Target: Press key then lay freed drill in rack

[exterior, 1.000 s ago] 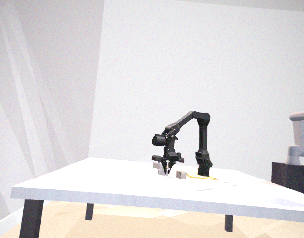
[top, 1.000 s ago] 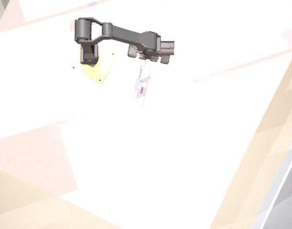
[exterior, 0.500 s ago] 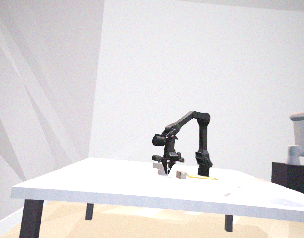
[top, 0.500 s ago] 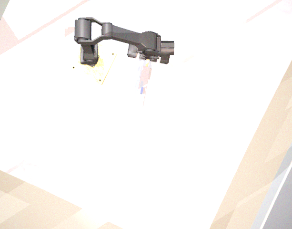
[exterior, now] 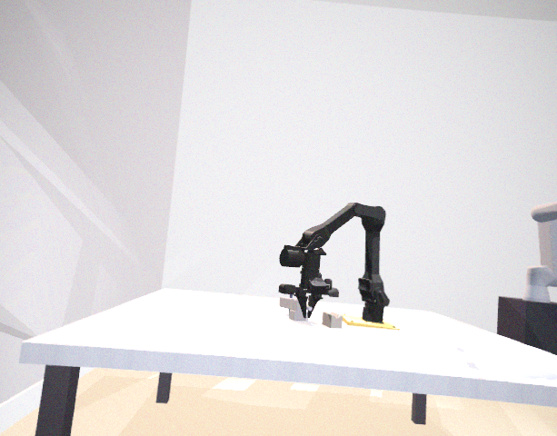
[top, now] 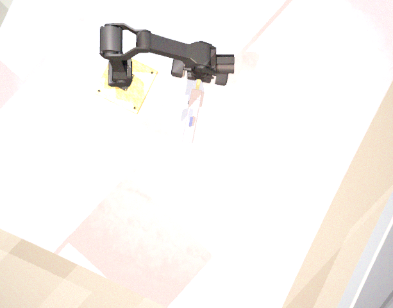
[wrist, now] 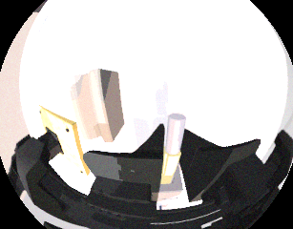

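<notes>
The gripper (exterior: 307, 315) (wrist: 175, 135) points down, its fingers shut on the drill. The drill (top: 198, 84) (wrist: 176, 135) has a pale grey cylindrical shank and a yellow part; its yellow end meets the holder block (top: 195, 94) (wrist: 166, 192). How deep it sits in there cannot be told. The pale holder body (exterior: 288, 302) runs away from the gripper and is washed out. A small blue piece, seemingly the key (top: 190, 121) (exterior: 291, 296), is on it. A pinkish-grey block, apparently the rack (exterior: 332, 320) (wrist: 108, 106), stands apart from the gripper on the arm's base side.
The yellow base plate (top: 145, 86) (exterior: 393, 327) (wrist: 75, 140) lies under the arm's foot, beyond the block. The white table (exterior: 184, 342) is strongly overexposed, so pale edges are hard to see. The arm hides part of the surface in the top view.
</notes>
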Robot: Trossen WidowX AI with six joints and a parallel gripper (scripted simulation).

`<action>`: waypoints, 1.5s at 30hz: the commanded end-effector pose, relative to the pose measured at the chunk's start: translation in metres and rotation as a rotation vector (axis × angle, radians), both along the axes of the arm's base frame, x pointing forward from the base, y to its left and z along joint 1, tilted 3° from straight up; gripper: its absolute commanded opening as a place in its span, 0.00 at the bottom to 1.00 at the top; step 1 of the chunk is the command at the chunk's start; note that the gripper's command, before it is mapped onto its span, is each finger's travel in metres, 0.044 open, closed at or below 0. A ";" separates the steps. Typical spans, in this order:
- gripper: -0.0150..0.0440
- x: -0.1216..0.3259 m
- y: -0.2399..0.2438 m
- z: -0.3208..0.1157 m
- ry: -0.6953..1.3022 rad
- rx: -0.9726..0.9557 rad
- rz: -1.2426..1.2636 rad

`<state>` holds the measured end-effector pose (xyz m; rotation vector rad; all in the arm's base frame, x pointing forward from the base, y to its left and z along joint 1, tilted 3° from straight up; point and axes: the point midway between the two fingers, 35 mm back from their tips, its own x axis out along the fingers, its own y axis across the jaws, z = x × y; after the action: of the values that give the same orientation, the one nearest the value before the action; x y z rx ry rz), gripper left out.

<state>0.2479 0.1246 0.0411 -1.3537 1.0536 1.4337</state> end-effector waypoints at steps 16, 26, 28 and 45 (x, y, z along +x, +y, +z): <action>0.25 -0.005 0.025 0.003 0.000 0.001 0.000; 0.25 -0.008 0.038 0.005 0.000 0.002 0.000; 0.25 -0.009 0.041 0.005 0.000 0.003 0.000; 0.25 -0.016 0.065 0.008 0.001 0.004 0.000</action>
<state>0.2322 0.1845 0.0489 -1.3570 1.0451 1.4380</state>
